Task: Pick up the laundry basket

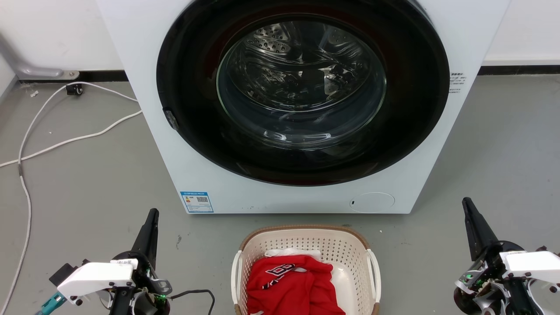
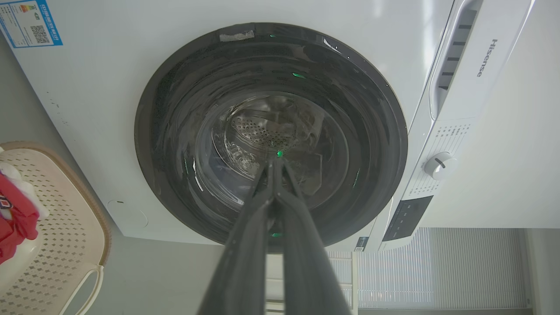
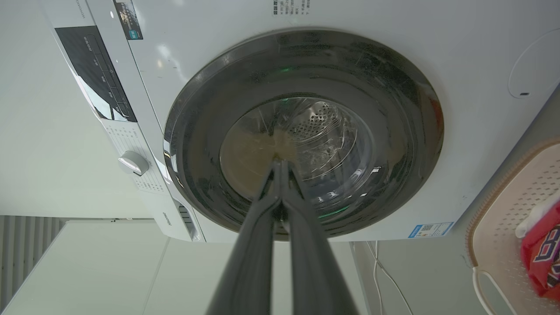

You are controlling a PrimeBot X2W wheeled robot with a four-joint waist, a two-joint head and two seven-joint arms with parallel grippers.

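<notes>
Squarely between left claw (image 1: 152, 215) and right claw (image 1: 467, 205), well apart from both: basket (image 1: 345, 251), down on the floor (image 1: 87, 183), alongside the wrists rather than the tips. Inside, red shirt (image 1: 291, 284) over white cloth (image 1: 286, 253). Both claws pressed fully together, tips meeting, gripping nothing. Straight ahead of both claws, washer (image 1: 144, 87), just beyond the basket's far rim.

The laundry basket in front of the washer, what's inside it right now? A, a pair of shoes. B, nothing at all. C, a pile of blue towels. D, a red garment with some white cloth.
D: a red garment lies in the laundry basket, with white cloth showing at its edge.
</notes>
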